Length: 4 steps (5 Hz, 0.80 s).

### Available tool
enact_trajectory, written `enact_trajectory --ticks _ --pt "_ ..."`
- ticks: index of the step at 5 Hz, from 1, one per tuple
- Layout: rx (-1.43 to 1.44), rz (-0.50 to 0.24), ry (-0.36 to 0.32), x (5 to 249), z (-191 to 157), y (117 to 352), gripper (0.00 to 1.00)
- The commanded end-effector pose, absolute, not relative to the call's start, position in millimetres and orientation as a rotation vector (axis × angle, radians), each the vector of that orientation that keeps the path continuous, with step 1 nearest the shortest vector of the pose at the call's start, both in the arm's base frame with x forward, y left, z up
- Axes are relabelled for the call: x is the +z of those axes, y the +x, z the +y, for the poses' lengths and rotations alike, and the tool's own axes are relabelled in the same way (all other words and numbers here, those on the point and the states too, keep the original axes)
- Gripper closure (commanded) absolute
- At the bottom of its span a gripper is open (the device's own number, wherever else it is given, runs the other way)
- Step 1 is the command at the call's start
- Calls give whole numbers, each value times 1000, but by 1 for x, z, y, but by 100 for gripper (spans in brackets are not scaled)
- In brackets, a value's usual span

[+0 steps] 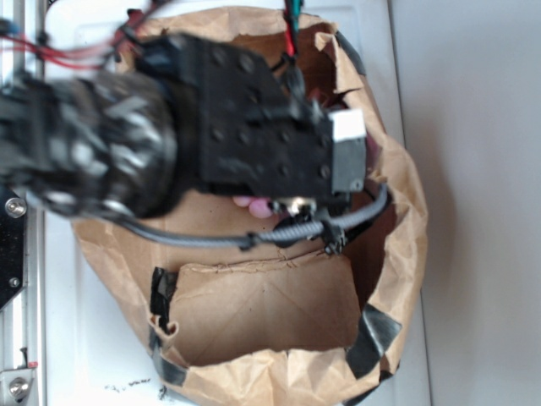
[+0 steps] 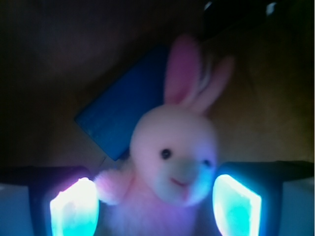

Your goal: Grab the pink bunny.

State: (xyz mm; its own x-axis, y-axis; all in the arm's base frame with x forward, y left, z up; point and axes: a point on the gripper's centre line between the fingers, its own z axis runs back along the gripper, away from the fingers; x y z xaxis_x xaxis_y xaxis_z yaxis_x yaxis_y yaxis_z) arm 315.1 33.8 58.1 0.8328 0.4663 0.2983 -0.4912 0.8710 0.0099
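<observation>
Your gripper spread wide inside the brown paper bag, glowing pads either side of the pink bunny, holding nothing, bunny facing you between them, blue block just behind its head.

A robotics lab test bench. A plain white tabletop carries a crumpled brown paper bag patched with black tape. A bolted metal mounting rail runs along one edge. Loose red wires and a grey corrugated cable trail from the black robot arm.
</observation>
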Motion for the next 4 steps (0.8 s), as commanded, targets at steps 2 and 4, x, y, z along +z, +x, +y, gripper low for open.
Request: enact_trajectory --ticks 2,4 --pt "494 -329 124 58 47 340 100" --pt "499 -351 126 70 33 310 100"
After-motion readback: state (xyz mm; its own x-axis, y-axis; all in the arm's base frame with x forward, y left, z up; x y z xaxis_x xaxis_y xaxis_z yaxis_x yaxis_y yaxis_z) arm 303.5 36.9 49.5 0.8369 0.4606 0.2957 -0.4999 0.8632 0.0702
